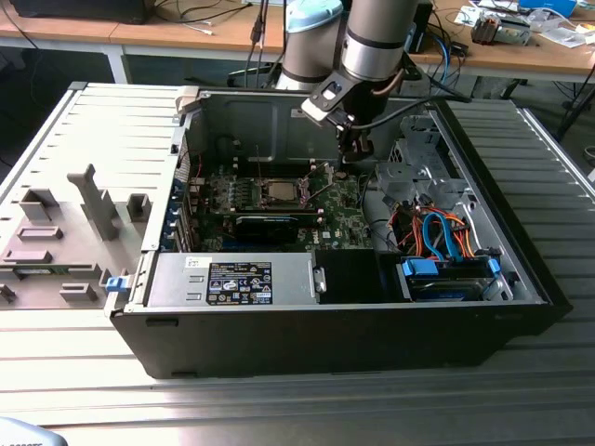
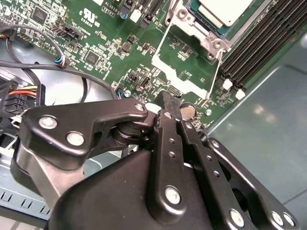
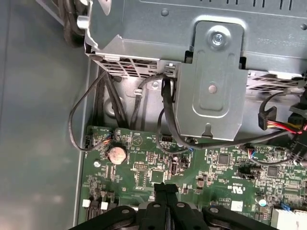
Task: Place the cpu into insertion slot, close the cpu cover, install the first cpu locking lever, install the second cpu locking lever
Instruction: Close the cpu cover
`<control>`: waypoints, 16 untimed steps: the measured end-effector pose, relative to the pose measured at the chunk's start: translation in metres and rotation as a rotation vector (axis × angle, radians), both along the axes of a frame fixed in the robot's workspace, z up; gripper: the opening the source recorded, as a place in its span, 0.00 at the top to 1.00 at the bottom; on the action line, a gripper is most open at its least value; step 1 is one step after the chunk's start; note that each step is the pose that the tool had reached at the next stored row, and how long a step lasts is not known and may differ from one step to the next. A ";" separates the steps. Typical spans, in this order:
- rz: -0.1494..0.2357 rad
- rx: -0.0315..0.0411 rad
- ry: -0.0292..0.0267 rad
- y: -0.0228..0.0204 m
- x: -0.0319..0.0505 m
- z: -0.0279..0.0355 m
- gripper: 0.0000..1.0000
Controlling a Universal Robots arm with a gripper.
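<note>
**A:** How did the chip look?

**B:** The small flat square cpu [image 1: 277, 192] with a silver-grey metal top lay flat in the insertion slot [image 2: 192, 21], a square socket with a silver metal rim. In the exterior view it sat near the middle of the green motherboard [image 1: 339, 223], inside the open black computer case [image 1: 325, 344].

**A:** And the cover?

**B:** In the second wrist view the cpu cover [image 2: 165, 69], a thin square silver metal frame, stood just beside the slot, not over the chip [image 2: 225, 9]. Green board showed through its window.

**A:** Where was the arm?

**B:** It reached down into the case from the far side. The black gripper [image 1: 351, 149] hung over the board to the exterior view's right of the slot, well apart from the chip and close to the case's grey back wall.

**A:** Clenched or released?

**B:** Clenched. In both wrist views the black fingers [image 2: 169, 120] [image 3: 165, 191] were pressed together with nothing visible between them.

**A:** What lay nearest?

**B:** The round silver coin battery [image 3: 116, 154] sat on the board near the fingertips. Beyond it were black cables [image 3: 76, 120] and the grey metal drive cage [image 3: 211, 86].
</note>
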State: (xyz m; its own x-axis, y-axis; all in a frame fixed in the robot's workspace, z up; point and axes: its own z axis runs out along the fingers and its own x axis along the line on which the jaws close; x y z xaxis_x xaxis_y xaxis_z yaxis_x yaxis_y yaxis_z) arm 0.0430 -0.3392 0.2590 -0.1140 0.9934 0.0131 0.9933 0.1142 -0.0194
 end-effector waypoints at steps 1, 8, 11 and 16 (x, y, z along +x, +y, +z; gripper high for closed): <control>0.000 -0.0002 0.0002 0.0000 0.0001 -0.0014 0.89; 0.000 -0.0003 0.0004 0.0000 -0.0014 -0.0109 0.89; 0.000 -0.0003 0.0004 0.0000 -0.0063 -0.0110 0.89; 0.000 -0.0001 -0.0004 0.0000 -0.0144 -0.0110 0.89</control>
